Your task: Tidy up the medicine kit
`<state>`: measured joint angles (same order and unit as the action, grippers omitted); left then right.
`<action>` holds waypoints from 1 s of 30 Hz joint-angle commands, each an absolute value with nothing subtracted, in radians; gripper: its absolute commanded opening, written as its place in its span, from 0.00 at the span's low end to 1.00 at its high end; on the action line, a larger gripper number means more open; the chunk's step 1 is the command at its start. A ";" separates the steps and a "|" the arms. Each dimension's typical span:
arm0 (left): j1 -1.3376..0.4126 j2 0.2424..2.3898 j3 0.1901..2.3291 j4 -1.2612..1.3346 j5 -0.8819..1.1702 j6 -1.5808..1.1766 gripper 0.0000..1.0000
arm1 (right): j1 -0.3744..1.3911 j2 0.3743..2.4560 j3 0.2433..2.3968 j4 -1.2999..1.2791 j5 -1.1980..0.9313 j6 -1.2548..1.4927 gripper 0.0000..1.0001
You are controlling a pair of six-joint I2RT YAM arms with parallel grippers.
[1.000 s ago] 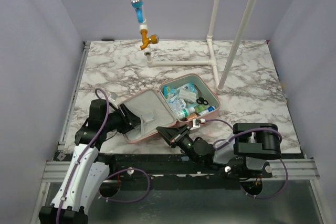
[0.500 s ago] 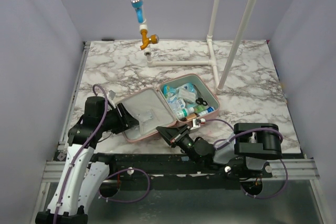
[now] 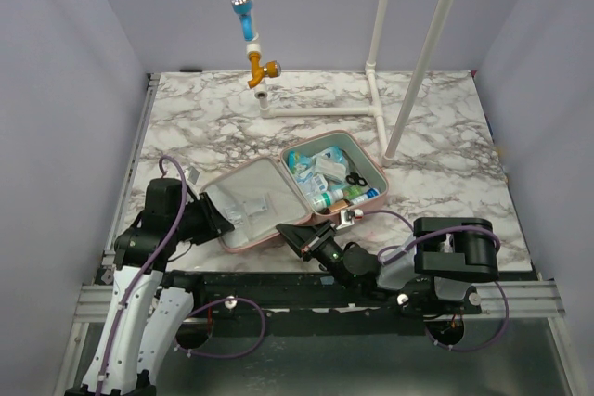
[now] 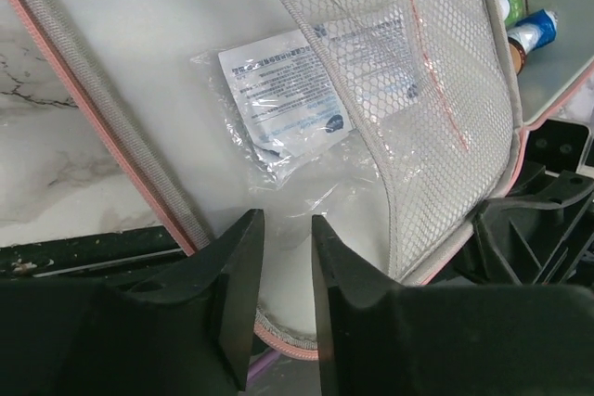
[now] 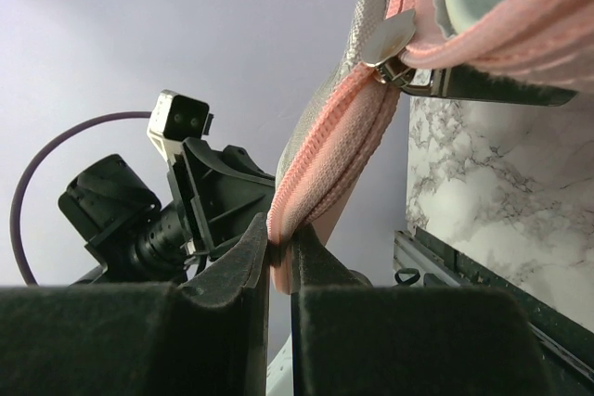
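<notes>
The open pink medicine kit lies just ahead of both grippers. The right gripper clenches its zippered edge; the left gripper, slightly parted and empty, hangs over the lid lining.

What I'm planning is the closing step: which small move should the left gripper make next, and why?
Likely close the left gripper and tuck the half-out packet deeper into the medicine kit lid's mesh pocket: its jaws hold nothing, supplies are inside, and the right gripper pinches the rim.
</notes>
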<state>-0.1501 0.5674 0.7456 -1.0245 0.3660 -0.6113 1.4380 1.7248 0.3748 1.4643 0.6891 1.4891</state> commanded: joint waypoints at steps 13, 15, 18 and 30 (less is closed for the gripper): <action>-0.149 0.623 0.760 -0.937 0.385 -0.584 0.00 | 1.442 1.677 0.383 1.784 0.665 1.450 0.01; -0.150 0.645 0.764 -0.903 0.425 -0.584 0.00 | 1.441 1.680 0.387 1.784 0.662 1.451 0.01; -0.149 0.691 0.761 -0.865 0.486 -0.580 0.00 | 1.442 1.682 0.393 1.784 0.658 1.450 0.01; -0.169 0.773 0.717 -0.698 0.564 -0.658 0.00 | 1.442 1.688 0.400 1.785 0.658 1.456 0.01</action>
